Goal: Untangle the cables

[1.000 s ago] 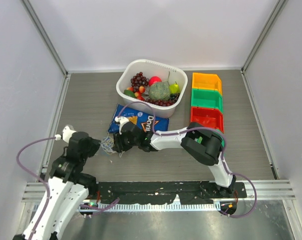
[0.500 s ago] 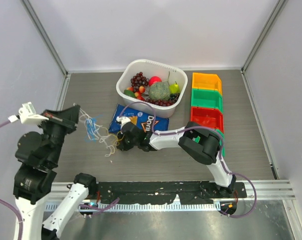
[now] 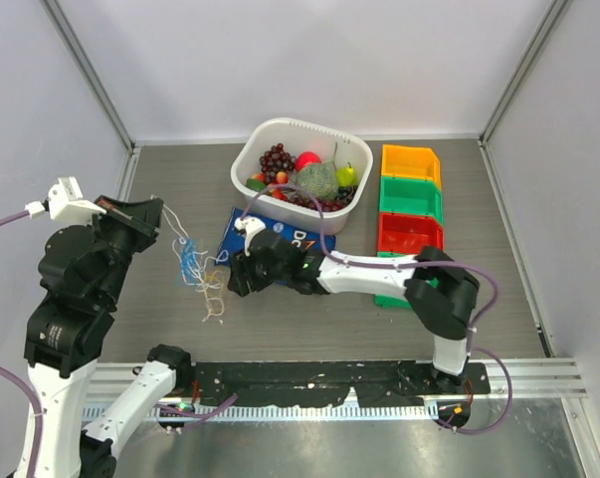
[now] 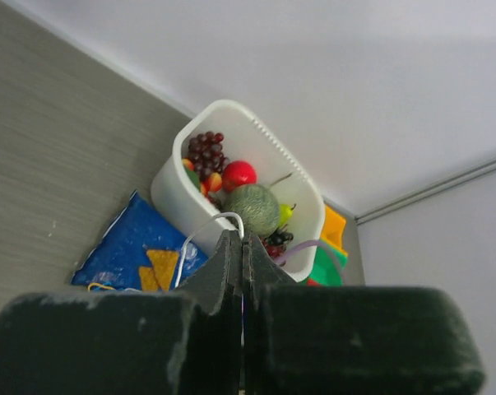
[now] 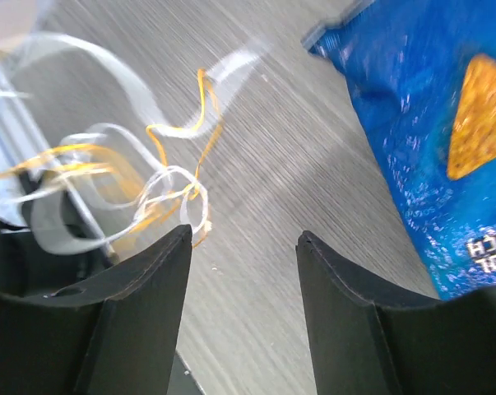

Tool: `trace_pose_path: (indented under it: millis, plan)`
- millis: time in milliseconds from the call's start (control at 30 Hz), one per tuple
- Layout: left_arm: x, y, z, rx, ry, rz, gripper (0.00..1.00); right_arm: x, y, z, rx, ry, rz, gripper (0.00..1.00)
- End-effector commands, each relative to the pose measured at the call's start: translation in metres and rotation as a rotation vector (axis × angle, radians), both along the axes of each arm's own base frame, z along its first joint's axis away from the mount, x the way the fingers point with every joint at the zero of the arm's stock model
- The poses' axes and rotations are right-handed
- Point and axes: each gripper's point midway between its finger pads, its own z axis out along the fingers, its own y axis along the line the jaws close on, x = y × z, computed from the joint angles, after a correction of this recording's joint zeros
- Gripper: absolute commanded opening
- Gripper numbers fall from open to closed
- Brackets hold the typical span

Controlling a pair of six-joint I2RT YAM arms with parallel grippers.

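Left gripper (image 3: 158, 214) pinched shut on the yellow, white and blue cables (image 3: 192, 267), bunch hanging from it at the left, right gripper (image 3: 232, 278) just right of it, jaws apart, empty

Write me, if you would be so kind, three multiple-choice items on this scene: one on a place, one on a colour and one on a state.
1. Where does the chip bag lie?
A. In the red bin.
B. On the table, beside the white tub.
C. Inside the white tub.

2. What colour is the far bin of the row?
A. Green.
B. Red.
C. Orange.

3. How do the right fingers stand?
A. Apart, with nothing between them.
B. Shut on the chip bag.
C. Shut on a grape.

Answers:
1 B: the chip bag lies flat by the white tub's near wall.
2 C: the far bin is orange, with green and red ones nearer.
3 A: the right wrist view shows bare table between the right fingers, with the cables ahead of them.
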Motion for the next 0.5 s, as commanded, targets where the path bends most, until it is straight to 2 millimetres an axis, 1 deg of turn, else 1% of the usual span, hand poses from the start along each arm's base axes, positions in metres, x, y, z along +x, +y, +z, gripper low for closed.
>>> trace_pose_path:
  millis: [0,33,67,100,167,200,233,267,300,333,367,400,433,467]
  plan:
    - [-0.006,0.005,-0.015,0.004,0.036,0.020,0.00,-0.005,-0.010,0.082,0.096,-0.116,0.050,0.59]
    - [-0.008,0.004,-0.018,0.006,0.041,0.009,0.00,-0.008,-0.012,0.086,0.106,-0.122,0.063,0.60]
    - [-0.009,0.002,-0.023,0.009,0.048,-0.001,0.00,-0.008,-0.007,0.107,0.172,-0.157,0.075,0.59]
    - [-0.012,0.001,-0.026,0.008,0.046,-0.012,0.00,-0.011,-0.006,0.114,0.202,-0.165,0.100,0.60]
    - [-0.014,-0.001,-0.036,-0.001,0.057,-0.023,0.00,-0.011,0.004,0.146,0.293,-0.198,0.113,0.59]
    - [-0.014,-0.002,-0.043,-0.008,0.071,-0.028,0.00,-0.009,0.008,0.158,0.333,-0.204,0.101,0.60]
    - [-0.015,-0.005,-0.047,-0.021,0.081,-0.042,0.00,-0.007,0.015,0.179,0.393,-0.213,0.094,0.59]
    - [-0.014,-0.008,-0.052,-0.027,0.094,-0.056,0.00,-0.011,0.022,0.184,0.420,-0.201,0.119,0.59]
    - [-0.014,-0.011,-0.056,-0.037,0.105,-0.065,0.00,-0.010,0.029,0.202,0.473,-0.211,0.127,0.59]
    - [-0.014,-0.014,-0.061,-0.049,0.120,-0.076,0.00,-0.013,0.036,0.205,0.493,-0.199,0.152,0.59]
    - [-0.014,-0.015,-0.063,-0.058,0.127,-0.082,0.00,-0.012,0.042,0.220,0.541,-0.203,0.159,0.58]
    - [-0.014,-0.017,-0.067,-0.065,0.140,-0.088,0.00,-0.013,0.048,0.217,0.546,-0.195,0.174,0.57]
    - [-0.014,-0.019,-0.068,-0.076,0.145,-0.096,0.00,-0.011,0.053,0.224,0.565,-0.205,0.168,0.56]
    - [-0.015,-0.021,-0.068,-0.086,0.148,-0.105,0.00,-0.006,0.057,0.218,0.553,-0.205,0.145,0.54]
